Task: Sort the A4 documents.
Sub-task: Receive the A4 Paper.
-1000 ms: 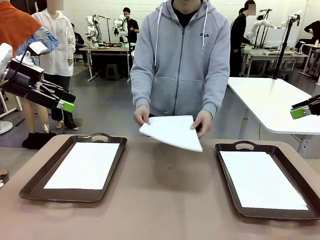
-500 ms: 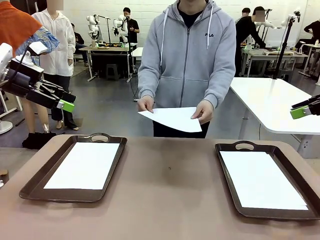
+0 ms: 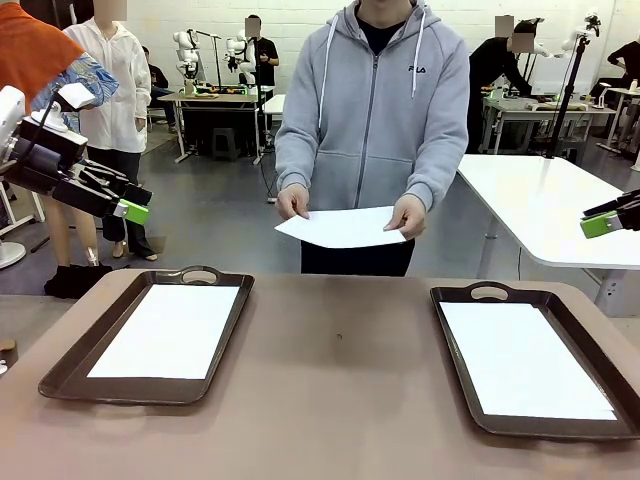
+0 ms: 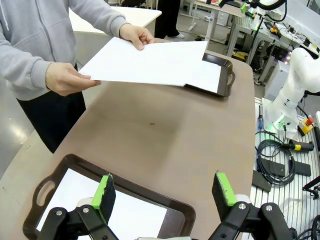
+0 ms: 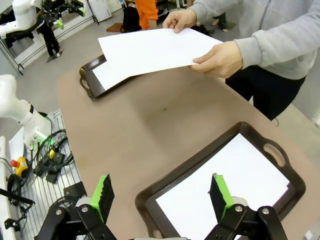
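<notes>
A person in a grey hoodie (image 3: 370, 110) stands at the table's far side and holds a white A4 sheet (image 3: 340, 228) nearly level in both hands, above the far edge. That held sheet (image 4: 150, 62) also shows from both wrists (image 5: 152, 50). Another sheet (image 3: 170, 330) lies in the left brown tray (image 3: 60, 372), and one more (image 3: 520, 358) lies in the right tray (image 3: 455, 372). My left gripper (image 3: 135, 203) hangs open and empty off the table's left side; its fingers (image 4: 105, 192) stand wide apart. My right gripper (image 3: 602, 218) is open and empty at the right edge, as its wrist view (image 5: 160, 192) shows.
The brown table (image 3: 340, 400) is bare between the two trays. A white table (image 3: 545, 200) stands behind on the right. Cables (image 4: 280, 150) and a robot base (image 5: 20, 110) lie beside the table. Other people stand farther back.
The person has raised the sheet from a tilt down over the table's far edge to a nearly level hold at waist height. Both grippers stayed still.
</notes>
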